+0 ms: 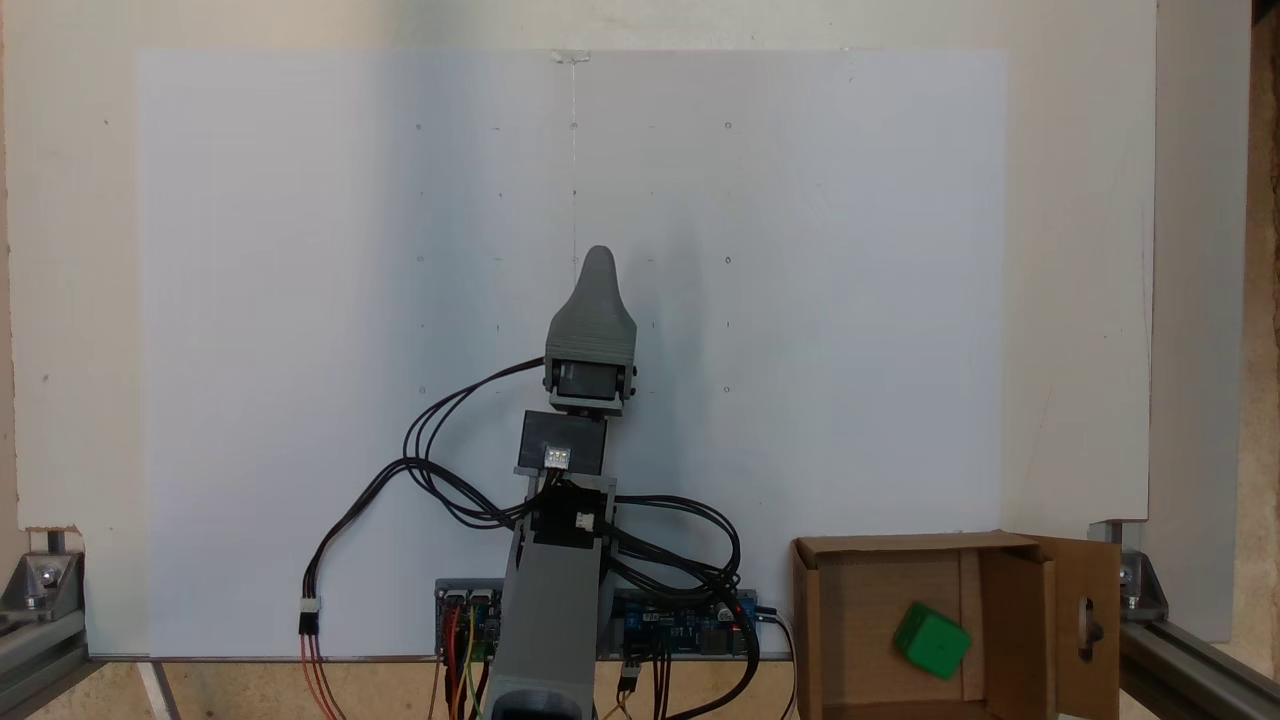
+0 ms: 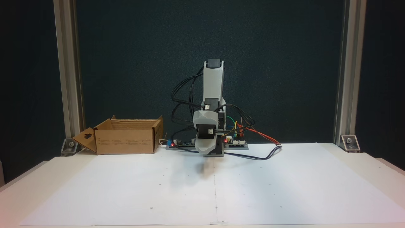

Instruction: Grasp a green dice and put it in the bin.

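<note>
The dice (image 1: 932,641) is already lying in the box (image 1: 1017,620), off to the gripper's (image 1: 598,262) right in the top-down view. I can't tell whether the jaws are parted, since they stack up from both angles, but nothing is visibly held. Main risk I'd guess: the loose cables (image 2: 182,98) snagging. White paper (image 2: 284,177) covers the table below, with a dark backdrop behind.
</note>
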`<action>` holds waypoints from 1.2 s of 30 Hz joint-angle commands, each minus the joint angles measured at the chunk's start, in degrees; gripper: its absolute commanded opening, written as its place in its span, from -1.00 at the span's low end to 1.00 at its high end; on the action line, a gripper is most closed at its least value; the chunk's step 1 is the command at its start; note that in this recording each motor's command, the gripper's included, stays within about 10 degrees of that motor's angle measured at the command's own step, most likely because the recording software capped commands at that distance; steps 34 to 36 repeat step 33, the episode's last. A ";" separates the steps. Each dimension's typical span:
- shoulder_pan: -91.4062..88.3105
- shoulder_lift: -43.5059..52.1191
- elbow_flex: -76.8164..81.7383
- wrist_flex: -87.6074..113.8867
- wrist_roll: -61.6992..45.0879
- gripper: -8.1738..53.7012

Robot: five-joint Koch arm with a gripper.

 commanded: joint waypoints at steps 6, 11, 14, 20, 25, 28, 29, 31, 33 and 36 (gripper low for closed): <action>-0.35 0.70 2.55 -2.99 -2.29 0.73; -0.70 0.70 2.55 -2.99 -2.29 0.73; -1.85 0.88 2.55 -3.08 -2.29 0.73; -2.20 1.23 2.55 -2.99 -2.29 0.73; -2.20 1.32 2.55 -3.08 -2.20 0.73; -2.37 1.41 2.55 -3.08 -2.20 0.73; -2.46 1.41 2.55 -3.08 -2.20 0.73; -2.55 1.49 2.55 -3.08 -2.20 0.73; -2.55 1.85 2.55 -3.08 -2.20 0.73; -2.55 1.85 2.55 -3.08 -2.20 0.73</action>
